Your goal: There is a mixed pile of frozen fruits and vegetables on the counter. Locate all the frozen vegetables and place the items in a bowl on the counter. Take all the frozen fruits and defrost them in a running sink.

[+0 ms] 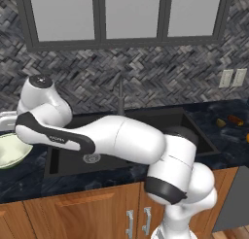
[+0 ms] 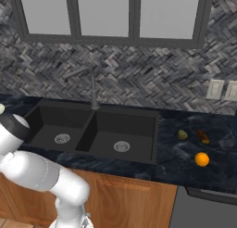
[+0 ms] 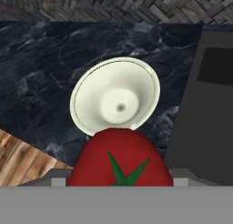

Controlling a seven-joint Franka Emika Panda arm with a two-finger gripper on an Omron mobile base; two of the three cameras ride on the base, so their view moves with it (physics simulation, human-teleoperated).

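Gripper point(image 3: 119, 180) is clamped on a red tomato point(image 3: 119, 159) with a green stem star, which takes up the lower middle of your hand view; the finger tips themselves show at either side of it. You see the tomato held above the pale greenish-white bowl point(image 3: 116, 95), overlapping the bowl's near rim; whether they touch cannot be told. That bowl sits on the dark marbled table point(image 3: 41, 73), just left of the black double-basin sink point(image 2: 92, 129). From your left base view the arm reaches left across the sink front, and the bowl's edge point(image 1: 10, 153) shows at the far left of the table. On the table right of the sink you have three items lying apart: an orange ball point(image 2: 202, 159) nearest the front edge, a yellowish-olive lump point(image 2: 183, 135) behind it, and a dark reddish-brown oblong point(image 2: 202, 136) just right of the lump. A dark grey faucet point(image 2: 92, 90) stands behind the divider between the basins.
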